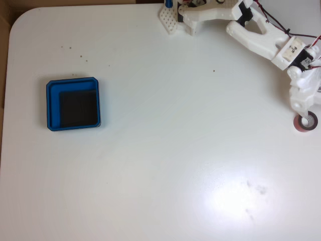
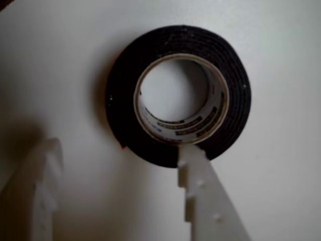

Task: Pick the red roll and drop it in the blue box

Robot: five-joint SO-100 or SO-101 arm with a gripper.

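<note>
The red roll (image 1: 306, 122) lies flat on the white table at the far right edge of the fixed view. In the wrist view the roll (image 2: 125, 75) looks dark, with a pale inner core and a hollow centre. My gripper (image 1: 304, 115) hangs right over it, open (image 2: 119, 146). One white toothed finger (image 2: 200, 191) has its tip at the roll's near rim, and the other finger (image 2: 45, 186) stands apart to the left of the roll. The blue box (image 1: 52, 105), black-floored and with nothing in it, sits far off at the left of the fixed view.
The white arm (image 1: 261, 40) reaches in from its base (image 1: 188, 15) at the top edge. The table's right edge is close beside the roll. A brown floor strip (image 1: 4, 50) shows past the table's left edge.
</note>
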